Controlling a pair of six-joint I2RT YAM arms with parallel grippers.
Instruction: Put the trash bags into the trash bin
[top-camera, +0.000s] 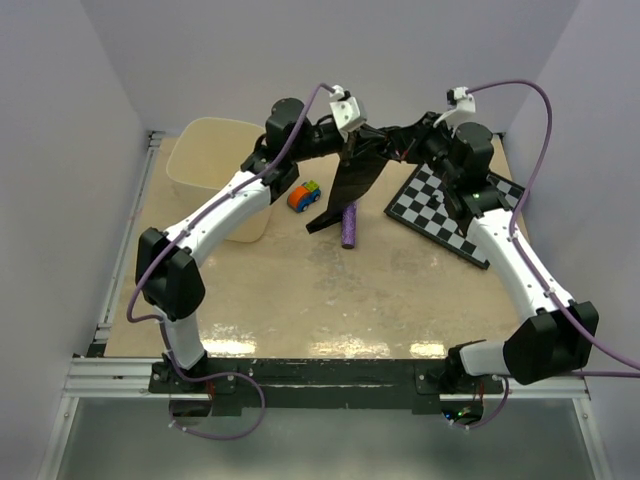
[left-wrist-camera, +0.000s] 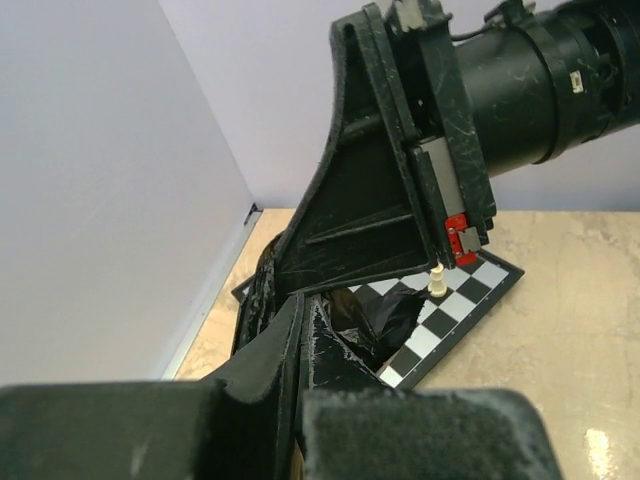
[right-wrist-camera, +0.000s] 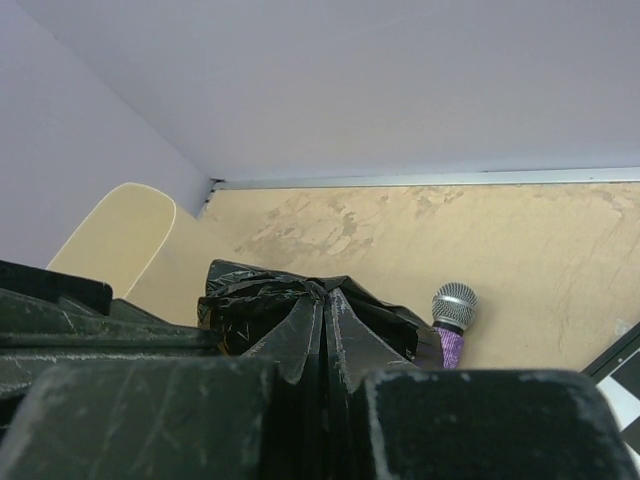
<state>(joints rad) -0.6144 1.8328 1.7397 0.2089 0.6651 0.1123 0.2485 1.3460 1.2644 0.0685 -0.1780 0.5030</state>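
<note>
The tan bench (top-camera: 330, 300) carries a cream bin (top-camera: 200, 190) upper left, a toy car (top-camera: 304, 195) and purple microphone (top-camera: 349, 226) at centre, a chequered board (top-camera: 445, 210) upper right.

Chequered board (top-camera: 430, 207), purple microphone (top-camera: 349, 226), colourful toy car (top-camera: 304, 195), tan table (top-camera: 330, 300)

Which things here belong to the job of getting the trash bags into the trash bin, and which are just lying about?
Part of the job: trash bag, pinched by the left gripper and the right gripper; trash bin.
Lying about: toy car; purple microphone; chequered board; white chess piece.
</note>
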